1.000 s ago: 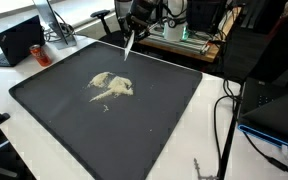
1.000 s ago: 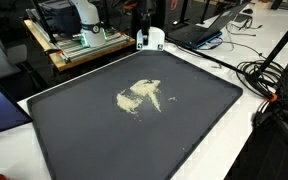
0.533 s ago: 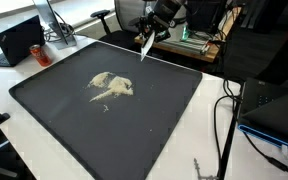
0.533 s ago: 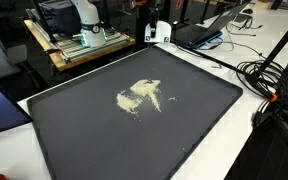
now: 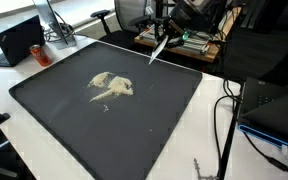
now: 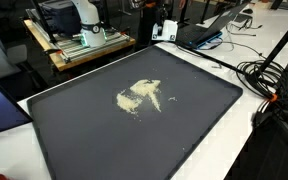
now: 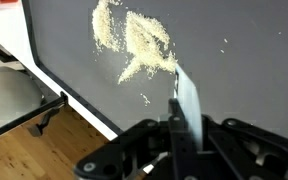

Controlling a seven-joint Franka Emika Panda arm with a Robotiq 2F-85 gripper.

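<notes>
Above the far edge of the black mat point(image 5: 44, 100), in an exterior view, the gripper point(image 5: 167, 38) hangs in the air with a white scraper point(image 5: 157, 53) pinched between its fingers, which are pressed onto the blade's upper end. The scraper's long axis slants, its free tip lowest and aimed down at the mat near the rim. It touches nothing. In the wrist view the blade point(image 7: 187, 98) runs straight out from the fingers, pointing toward the pale crumb pile point(image 7: 134, 40) at mid-mat, well apart from it.
</notes>
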